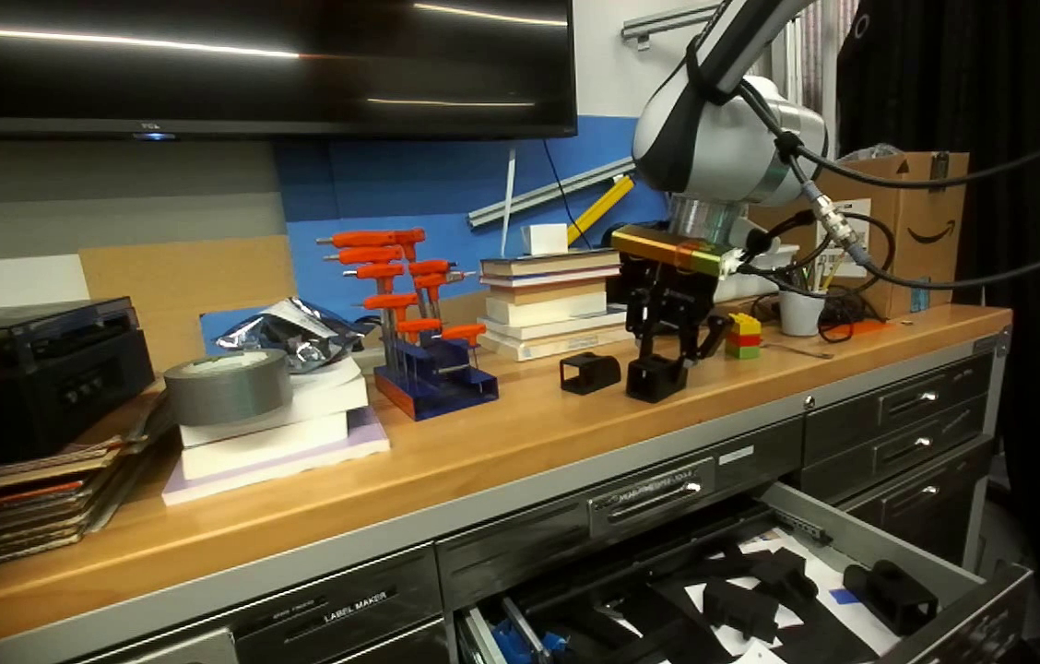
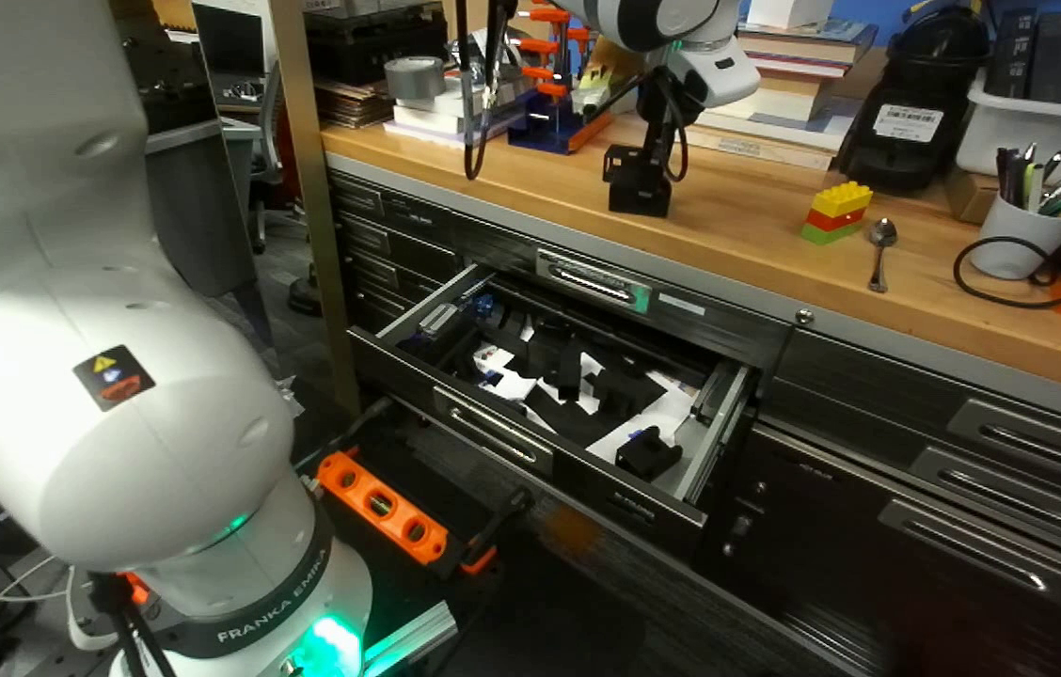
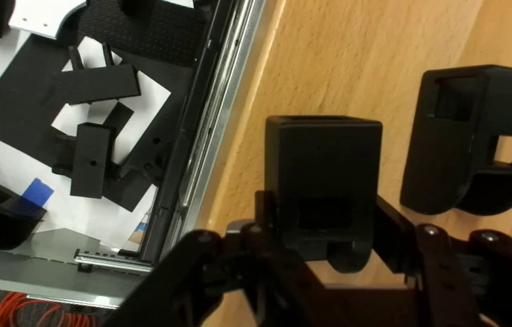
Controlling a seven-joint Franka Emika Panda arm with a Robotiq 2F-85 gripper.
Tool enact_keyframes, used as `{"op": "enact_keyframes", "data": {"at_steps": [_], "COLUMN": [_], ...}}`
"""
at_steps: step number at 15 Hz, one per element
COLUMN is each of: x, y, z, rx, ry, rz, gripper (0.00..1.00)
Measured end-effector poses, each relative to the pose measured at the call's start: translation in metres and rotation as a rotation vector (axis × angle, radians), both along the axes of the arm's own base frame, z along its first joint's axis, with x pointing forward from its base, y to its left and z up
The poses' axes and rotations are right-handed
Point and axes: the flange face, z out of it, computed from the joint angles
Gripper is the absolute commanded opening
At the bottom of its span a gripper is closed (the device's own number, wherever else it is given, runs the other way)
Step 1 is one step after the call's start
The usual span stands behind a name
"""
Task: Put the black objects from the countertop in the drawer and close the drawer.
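Black and matte, a small hollow block [image 3: 322,168] is sitting within the grasp of my dark two-fingered pincer [image 3: 324,209], which is gripping it from both sides. The block is seemingly resting near the front edge of a long light-brown wooden desk [image 1: 520,429]; whether it is lifting clear at all, I am not able to tell. A second small matte-black block [image 3: 469,145] with squarish openings is lying just beside it, farther from that edge and outside my grip. Lower down, in front of the desk, a wide, shallow dark-grey metal drawer [image 2: 587,470] is standing open, holding loose flat and blocky black parts [image 3: 97,84] over white paper [image 3: 6,163].

I am judging that the lift is coming next. My hold is looking nearer one end of the block, so its weight could be tipping it and working it loose. Sideways travel before rising could be shoving the neighbouring block along the wood. Lowering too soon, I could be knocking the load against the drawer's rim. Dropped onto the black parts, it could be sticking up too tall, jamming the drawer when I am pushing it shut.
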Motion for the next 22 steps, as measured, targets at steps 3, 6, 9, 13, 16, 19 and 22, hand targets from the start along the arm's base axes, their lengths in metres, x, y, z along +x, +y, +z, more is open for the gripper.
{"op": "enact_keyframes", "data": {"at_steps": [3, 6, 9, 13, 16, 19, 22], "x": [-0.005, -0.019, -0.043, -0.084, -0.115, -0.141, -0.161], "y": [0.008, 0.017, 0.022, 0.022, 0.010, -0.010, -0.027], "z": [0.002, 0.012, 0.024, 0.020, 0.001, -0.026, -0.057], "rx": [-0.013, -0.026, -0.022, 0.038, 0.071, 0.110, 0.182], "ry": [-0.015, -0.029, -0.038, -0.085, -0.124, -0.160, -0.165], "rz": [0.104, 0.241, 0.366, 0.550, 0.685, 0.800, 0.895], "gripper": [0.28, 0.28, 0.28, 0.28, 0.28, 0.28, 0.28]}}
